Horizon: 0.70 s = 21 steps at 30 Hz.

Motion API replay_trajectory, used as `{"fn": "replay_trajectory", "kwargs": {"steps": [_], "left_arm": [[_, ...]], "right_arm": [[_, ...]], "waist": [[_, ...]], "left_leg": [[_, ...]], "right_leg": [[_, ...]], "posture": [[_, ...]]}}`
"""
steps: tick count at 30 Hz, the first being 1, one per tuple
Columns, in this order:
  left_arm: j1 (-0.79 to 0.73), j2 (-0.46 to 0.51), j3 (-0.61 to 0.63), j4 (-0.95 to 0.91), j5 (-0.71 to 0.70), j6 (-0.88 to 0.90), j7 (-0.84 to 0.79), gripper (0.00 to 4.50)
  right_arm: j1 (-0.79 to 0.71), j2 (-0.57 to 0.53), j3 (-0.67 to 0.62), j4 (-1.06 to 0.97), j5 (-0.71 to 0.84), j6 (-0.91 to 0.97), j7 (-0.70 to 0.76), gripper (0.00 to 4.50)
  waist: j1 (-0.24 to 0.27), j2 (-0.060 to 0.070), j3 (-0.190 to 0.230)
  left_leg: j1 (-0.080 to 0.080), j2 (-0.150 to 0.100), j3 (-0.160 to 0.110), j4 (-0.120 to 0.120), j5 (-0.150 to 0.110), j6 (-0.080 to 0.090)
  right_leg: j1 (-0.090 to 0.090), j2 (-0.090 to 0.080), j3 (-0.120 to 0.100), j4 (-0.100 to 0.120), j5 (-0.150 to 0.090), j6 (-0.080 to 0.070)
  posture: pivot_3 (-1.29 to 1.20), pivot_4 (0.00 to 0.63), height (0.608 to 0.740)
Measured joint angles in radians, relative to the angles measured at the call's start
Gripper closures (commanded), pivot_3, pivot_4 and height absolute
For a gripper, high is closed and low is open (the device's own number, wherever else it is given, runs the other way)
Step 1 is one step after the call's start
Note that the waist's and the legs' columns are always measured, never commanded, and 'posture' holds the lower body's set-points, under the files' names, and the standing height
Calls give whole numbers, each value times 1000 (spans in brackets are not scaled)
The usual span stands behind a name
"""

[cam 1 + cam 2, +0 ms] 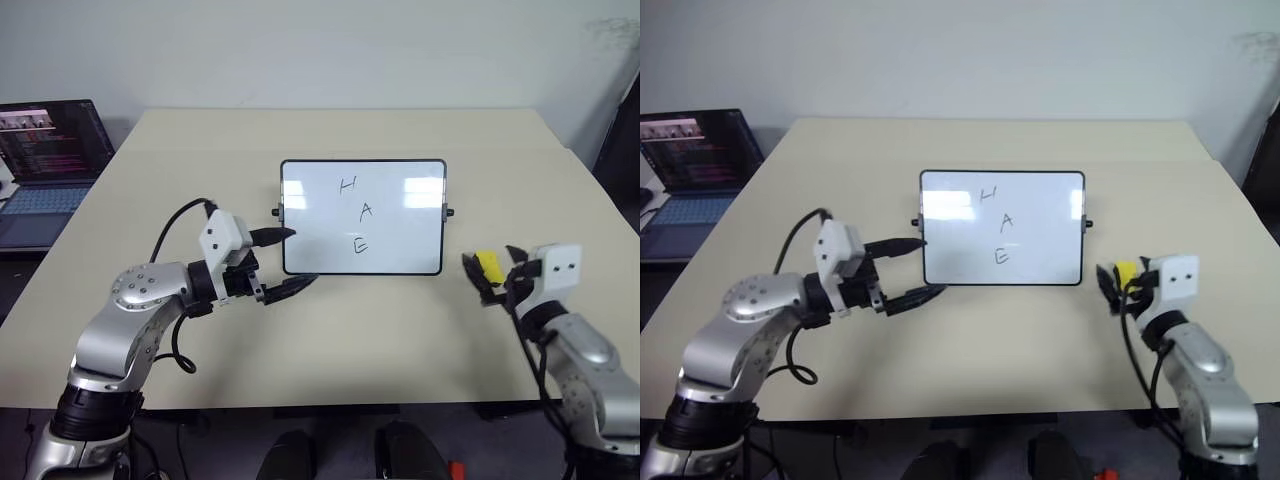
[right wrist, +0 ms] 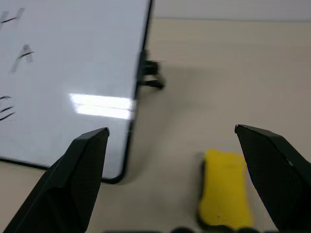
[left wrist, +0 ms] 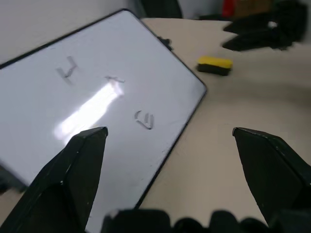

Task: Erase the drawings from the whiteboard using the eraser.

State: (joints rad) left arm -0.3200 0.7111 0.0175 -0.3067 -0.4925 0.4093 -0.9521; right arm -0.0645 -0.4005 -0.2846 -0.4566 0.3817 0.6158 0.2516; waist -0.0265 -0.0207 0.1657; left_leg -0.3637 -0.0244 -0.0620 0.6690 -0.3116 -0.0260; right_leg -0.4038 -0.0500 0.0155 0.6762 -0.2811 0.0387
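At the far left a laptop sits open with its screen lit, just off the edge of the beige counter. Next along, the left tool hangs above the counter with its two black fingers spread apart and nothing between them; it points across toward the board's lower left corner, one finger up near the left side knob and the other by the bottom edge. I cannot tell whether either finger touches the frame.

The whiteboard is in the middle of the counter, glossy white in a thin black frame, with a small black knob on each side. The drawings are all there: "H" at the top, "A" below and a little to the right, "E" lowest, in thin black marker.

Right of the board, near its lower right corner but apart from it, the yellow eraser lies on the counter. The right tool is over it, fingers released wide on either side of the block and gripping nothing.
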Motion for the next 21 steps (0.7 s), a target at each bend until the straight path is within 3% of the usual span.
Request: {"fn": "replay_trajectory", "kwargs": {"steps": [10, 21], "left_arm": [[-123, -26, -95, 48, 44, -2, -50, 0], [-127, -17, -109, 42, 48, 2, -89, 0]], "right_arm": [[-92, -83, -47, 73, 13, 205, -39, 46], [-229, -28, 11, 209, 9, 274, -65, 46]], "waist": [[-4, 0, 0], [-4, 0, 0]], "left_leg": [[0, 0, 2, -2, 0, 0], [-1, 1, 2, -2, 0, 0]], "right_leg": [[0, 0, 1, -2, 0, 0], [-1, 1, 2, -2, 0, 0]], "posture": [[0, 150, 740], [0, 150, 740]]}}
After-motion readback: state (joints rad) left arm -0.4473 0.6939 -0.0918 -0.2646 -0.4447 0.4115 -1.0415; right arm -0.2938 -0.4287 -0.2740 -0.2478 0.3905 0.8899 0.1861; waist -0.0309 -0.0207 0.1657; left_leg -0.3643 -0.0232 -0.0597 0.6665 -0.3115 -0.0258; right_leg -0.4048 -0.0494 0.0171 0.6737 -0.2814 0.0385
